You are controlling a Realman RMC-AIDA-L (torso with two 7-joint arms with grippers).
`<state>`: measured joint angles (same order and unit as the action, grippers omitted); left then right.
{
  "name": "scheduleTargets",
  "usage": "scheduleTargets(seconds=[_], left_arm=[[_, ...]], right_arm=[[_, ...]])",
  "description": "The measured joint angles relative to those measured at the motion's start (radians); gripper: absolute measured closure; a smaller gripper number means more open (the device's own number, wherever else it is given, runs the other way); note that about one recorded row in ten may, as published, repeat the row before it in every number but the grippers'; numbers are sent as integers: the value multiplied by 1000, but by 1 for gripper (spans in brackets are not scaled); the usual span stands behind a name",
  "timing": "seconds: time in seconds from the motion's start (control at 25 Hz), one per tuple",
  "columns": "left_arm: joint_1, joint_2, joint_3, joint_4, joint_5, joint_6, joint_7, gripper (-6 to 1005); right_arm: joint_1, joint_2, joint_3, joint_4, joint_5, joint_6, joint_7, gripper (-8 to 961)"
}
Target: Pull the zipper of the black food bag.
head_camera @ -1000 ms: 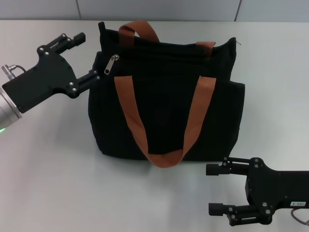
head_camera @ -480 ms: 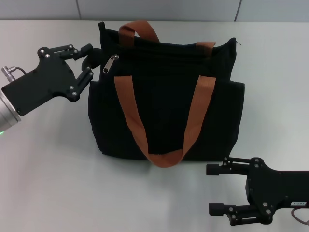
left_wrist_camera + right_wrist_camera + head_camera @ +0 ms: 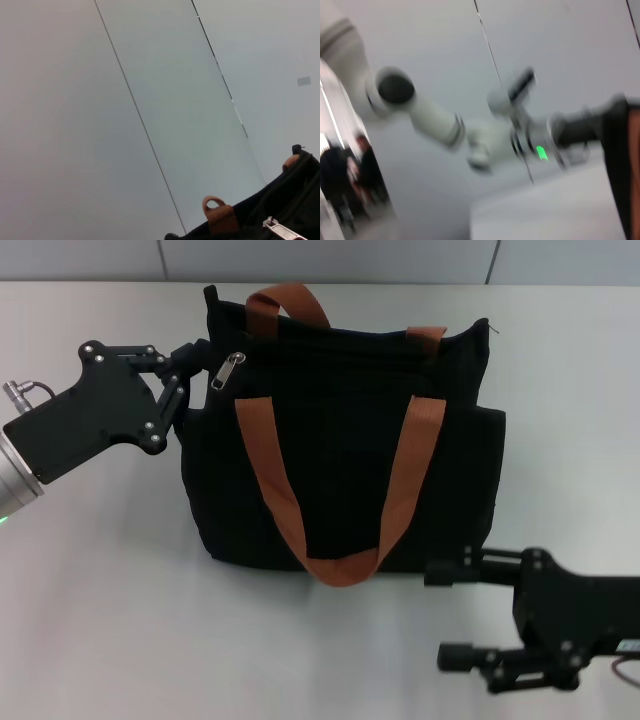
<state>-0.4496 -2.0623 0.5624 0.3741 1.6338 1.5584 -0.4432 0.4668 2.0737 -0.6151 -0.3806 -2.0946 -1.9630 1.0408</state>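
The black food bag [image 3: 345,455] stands upright mid-table with rust-brown strap handles [image 3: 272,480]. Its silver zipper pull [image 3: 228,370] hangs at the bag's top left end, and it shows again in the left wrist view [image 3: 285,231] beside a brown strap loop [image 3: 218,213]. My left gripper [image 3: 192,364] pinches the bag's top left corner, just left of the pull and not on it. My right gripper [image 3: 450,615] stands open at the front right, its upper finger close to the bag's lower front edge. The right wrist view is blurred and catches the bag's edge [image 3: 620,165] at the right.
The grey table [image 3: 100,620] spreads around the bag, with free room in front and to the left. A wall panel seam [image 3: 135,115] runs behind. The right wrist view also shows my left arm [image 3: 520,135] across the table.
My left gripper has moved right onto the bag's top left corner and its fingers have closed from wide open. The right gripper has shifted and tilted slightly near the bag's front.
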Motion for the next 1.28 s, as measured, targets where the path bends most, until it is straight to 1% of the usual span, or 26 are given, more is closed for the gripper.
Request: scheduleTargets(seconds=[0.08, 0.2, 0.32, 0.44, 0.52, 0.6, 0.72, 0.8, 0.88, 0.92, 0.96, 1.28], left_arm=[[1, -1, 0, -2, 0, 2, 2, 977], [4, -4, 1, -9, 0, 3, 23, 977], [9, -6, 0, -19, -4, 3, 47, 977], [11, -7, -6, -38, -8, 5, 73, 977], [11, -7, -7, -45, -9, 7, 84, 977], [11, -8, -8, -48, -9, 7, 87, 977], [9, -9, -8, -49, -13, 10, 88, 977], [8, -9, -8, -49, -15, 10, 88, 977], [7, -9, -8, -49, -27, 11, 88, 977], [7, -9, -9, -49, -36, 15, 89, 977], [7, -9, -9, -49, -36, 15, 89, 977], [11, -7, -11, -49, -48, 62, 116, 977]], right_arm=[[16, -1, 0, -5, 54, -54, 87, 179], [61, -5, -1, -21, 135, -112, 299, 179], [121, -8, -1, -40, 187, -134, 503, 179], [178, -9, 0, -71, 217, -118, 665, 180], [223, -10, 0, -96, 230, -91, 779, 180], [264, -15, 0, -112, 234, -66, 854, 180], [342, -28, -6, -130, 235, 7, 979, 180], [355, -29, -8, -137, 235, 25, 1005, 180], [377, -30, -11, -155, 234, 72, 1056, 180], [389, -30, -26, -175, 233, 124, 1100, 180], [389, -30, -26, -175, 233, 124, 1100, 180], [442, -23, -179, -199, 229, 307, 1223, 188]])
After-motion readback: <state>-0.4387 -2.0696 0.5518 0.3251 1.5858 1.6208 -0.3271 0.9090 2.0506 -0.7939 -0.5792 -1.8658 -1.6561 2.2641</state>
